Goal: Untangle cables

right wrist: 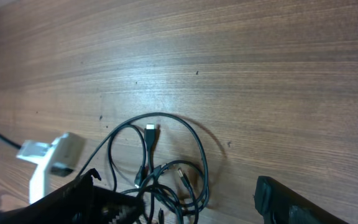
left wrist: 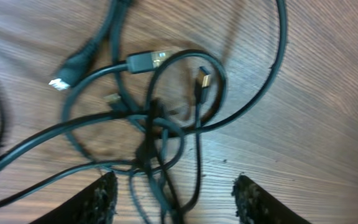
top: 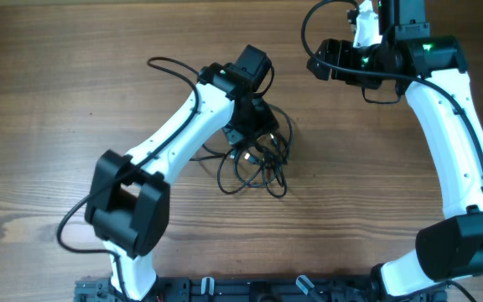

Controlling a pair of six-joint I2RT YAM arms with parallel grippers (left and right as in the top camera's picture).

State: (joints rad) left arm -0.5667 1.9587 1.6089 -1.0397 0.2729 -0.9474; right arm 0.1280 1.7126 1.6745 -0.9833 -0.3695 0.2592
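Under our left gripper, fingers apart astride the cables: light, limp, snag-prone. We'd pinch one near its USB plug. Our right gripper: fingers spread, empty.

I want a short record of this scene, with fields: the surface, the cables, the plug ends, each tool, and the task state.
Surface: wooden table
Cables: thin black cables in one tangled clump near the table's middle, with the loops crossing each other
Plug ends: several show in the left wrist view, one a flat metal plug
Left tool: open, over the clump, fingers on either side of some strands, none clamped
Right tool: open, away from the clump, holding nothing
Task state: not yet untangled
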